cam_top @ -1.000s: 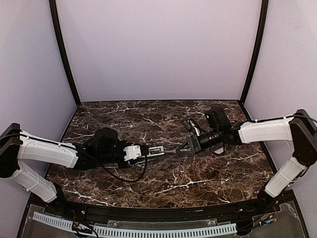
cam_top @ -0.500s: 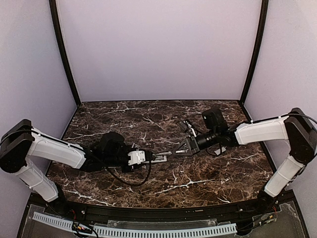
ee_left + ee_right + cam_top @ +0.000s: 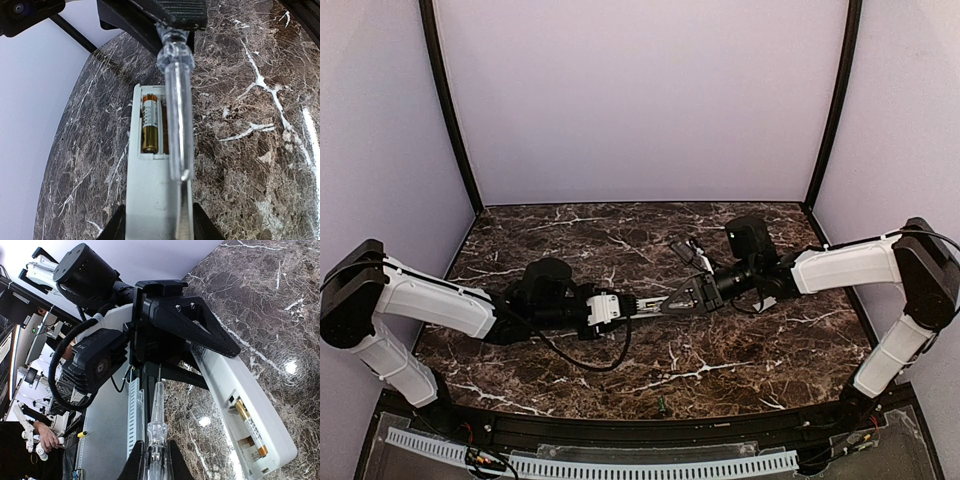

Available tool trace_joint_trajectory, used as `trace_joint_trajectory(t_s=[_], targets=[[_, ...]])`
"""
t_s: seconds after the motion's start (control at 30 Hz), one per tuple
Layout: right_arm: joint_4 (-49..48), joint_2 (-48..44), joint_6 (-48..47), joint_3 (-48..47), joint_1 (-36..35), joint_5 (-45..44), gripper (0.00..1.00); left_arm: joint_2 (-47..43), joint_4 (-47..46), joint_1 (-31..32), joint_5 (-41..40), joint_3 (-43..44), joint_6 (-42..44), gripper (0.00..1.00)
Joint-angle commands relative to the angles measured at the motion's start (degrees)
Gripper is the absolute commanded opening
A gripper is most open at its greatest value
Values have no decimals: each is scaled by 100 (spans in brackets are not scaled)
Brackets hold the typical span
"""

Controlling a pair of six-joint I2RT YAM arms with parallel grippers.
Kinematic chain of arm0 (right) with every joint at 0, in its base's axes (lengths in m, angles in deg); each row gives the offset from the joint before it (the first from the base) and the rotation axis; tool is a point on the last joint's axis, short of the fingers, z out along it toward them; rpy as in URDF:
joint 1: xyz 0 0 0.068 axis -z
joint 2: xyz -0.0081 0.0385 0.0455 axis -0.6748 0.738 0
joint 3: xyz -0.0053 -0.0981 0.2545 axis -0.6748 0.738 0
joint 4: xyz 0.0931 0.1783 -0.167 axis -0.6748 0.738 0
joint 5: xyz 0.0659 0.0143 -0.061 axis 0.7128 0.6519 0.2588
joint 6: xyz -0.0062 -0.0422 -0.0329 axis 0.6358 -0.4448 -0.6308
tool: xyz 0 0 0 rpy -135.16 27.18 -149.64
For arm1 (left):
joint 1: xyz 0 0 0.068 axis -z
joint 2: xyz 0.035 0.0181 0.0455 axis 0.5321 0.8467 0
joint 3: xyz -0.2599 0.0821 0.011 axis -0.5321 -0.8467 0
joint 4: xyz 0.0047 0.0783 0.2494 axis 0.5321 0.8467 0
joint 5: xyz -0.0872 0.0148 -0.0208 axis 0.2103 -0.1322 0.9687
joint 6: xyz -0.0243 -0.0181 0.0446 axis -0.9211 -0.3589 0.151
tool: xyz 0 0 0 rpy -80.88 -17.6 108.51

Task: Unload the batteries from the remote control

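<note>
My left gripper [image 3: 618,306] is shut on the near end of the light-grey remote control [image 3: 640,301] and holds it well above the table. In the left wrist view the remote [image 3: 150,195] shows its open compartment with one gold battery [image 3: 149,125] in the left slot. The right slot is mostly hidden behind a clear-handled tool [image 3: 177,110]. My right gripper [image 3: 694,295] is shut on that tool [image 3: 157,432]. Its thin metal shaft runs along the remote's edge toward the left gripper [image 3: 180,325]. The remote [image 3: 235,385] and the battery [image 3: 250,427] also show in the right wrist view.
The dark marbled table [image 3: 720,360] lies under both arms, with lilac walls at the back and sides. A small dark thing [image 3: 660,405] lies near the table's front edge, too small to identify. A slotted white rail [image 3: 620,465] runs along the front.
My left gripper has carried the remote to the right and the right gripper has come left, so the tool now lies over the remote. The small dark thing at the front edge is new.
</note>
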Motion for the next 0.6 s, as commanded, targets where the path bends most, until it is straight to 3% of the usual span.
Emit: trace_joint_trajectory(t_s=[0.0,0.57], targets=[[-162,50,-50,-37,4,35,0,16,-179,2,90,99,-60,0],[-25,-1,-90,-38,19,-116,0,-9,-171,-3,43,117,-65,0]])
